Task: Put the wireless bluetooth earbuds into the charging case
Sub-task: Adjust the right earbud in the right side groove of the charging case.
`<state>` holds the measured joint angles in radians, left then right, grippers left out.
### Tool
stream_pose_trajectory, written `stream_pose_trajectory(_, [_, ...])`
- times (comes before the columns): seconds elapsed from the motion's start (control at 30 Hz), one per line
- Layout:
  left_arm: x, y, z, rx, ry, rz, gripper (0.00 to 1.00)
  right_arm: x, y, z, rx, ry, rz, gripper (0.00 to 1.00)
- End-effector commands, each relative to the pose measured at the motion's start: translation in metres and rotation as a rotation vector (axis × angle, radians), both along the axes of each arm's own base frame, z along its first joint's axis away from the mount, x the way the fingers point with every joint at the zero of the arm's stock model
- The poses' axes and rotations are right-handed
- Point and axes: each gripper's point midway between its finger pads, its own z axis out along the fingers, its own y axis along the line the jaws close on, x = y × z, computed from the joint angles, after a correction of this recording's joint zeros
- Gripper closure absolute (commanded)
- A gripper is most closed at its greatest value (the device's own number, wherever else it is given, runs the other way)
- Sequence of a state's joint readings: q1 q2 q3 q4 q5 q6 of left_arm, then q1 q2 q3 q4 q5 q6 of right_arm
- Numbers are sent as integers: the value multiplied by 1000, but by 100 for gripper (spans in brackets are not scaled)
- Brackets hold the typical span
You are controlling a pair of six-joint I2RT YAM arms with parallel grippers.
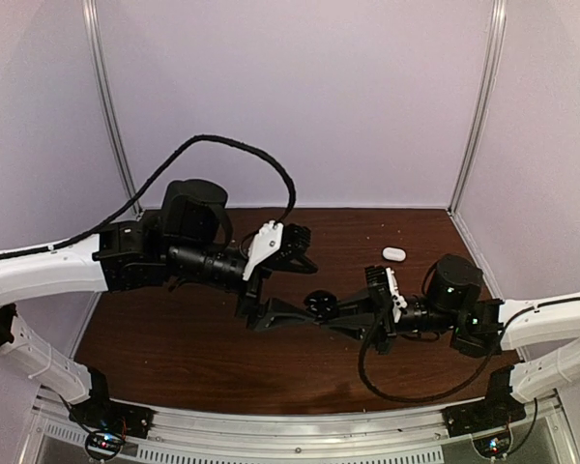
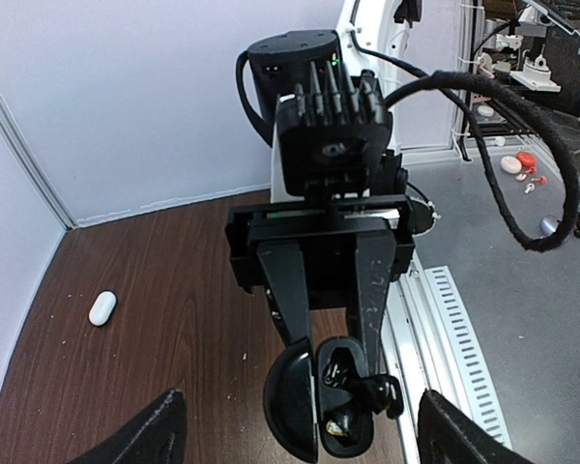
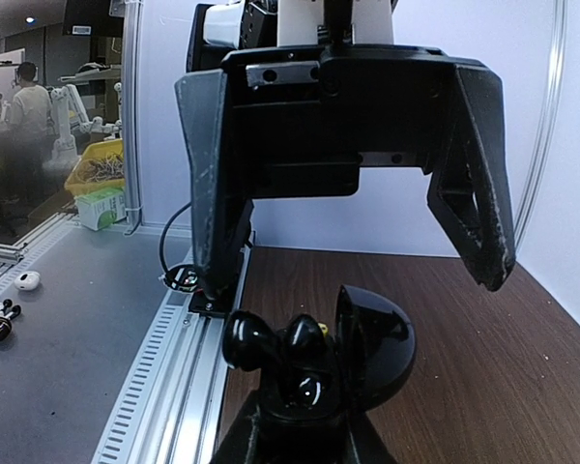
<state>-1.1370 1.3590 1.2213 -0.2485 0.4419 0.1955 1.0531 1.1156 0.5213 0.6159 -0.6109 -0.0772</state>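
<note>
- Right fingers [image 3: 300, 440]: we record them closed on the base of the charging case [image 3: 367, 338], gripping it from both sides and holding it clear of the surface [image 1: 222, 358].
- Charging case: black, round, clamshell type. The lid is hinged open and stands upright beside the base. In the top view it sits near the middle of the surface, between the two arms.
- Earbuds [image 3: 246, 338]: two glossy black pieces lying in the base of the case. One rises above the rim on the side away from the lid and the other sits beside it, nearer the lid. We cannot tell whether either is fully seated, since the hollows are in shadow.
- Left fingers [image 3: 350, 278]: spread wide with nothing between them. They face the right fingers, with the tips hanging just above and behind the open case, one to each side and touching nothing.
- White oval pebble [image 2: 102, 307]: lies flat on the surface near the far right corner, well apart from both arms.
- Surface: dark wood grain, enclosed by pale walls.
</note>
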Motion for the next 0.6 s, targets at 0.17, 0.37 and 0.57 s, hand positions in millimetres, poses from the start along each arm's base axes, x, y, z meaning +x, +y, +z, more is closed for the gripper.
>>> stream_pose_trajectory(0.17, [-7,-7,14,-41,-38,-55,17,-1,2,14,31,-2,20,100])
stream_pose_trajectory(0.37, [-3,-10,6,-13,-35,-44,19,-1,3,13,33,-1,24,100])
stream_pose_trajectory(0.57, [1,-13,7,-12,-44,-29,23,-1,3,13,33,1,26,100])
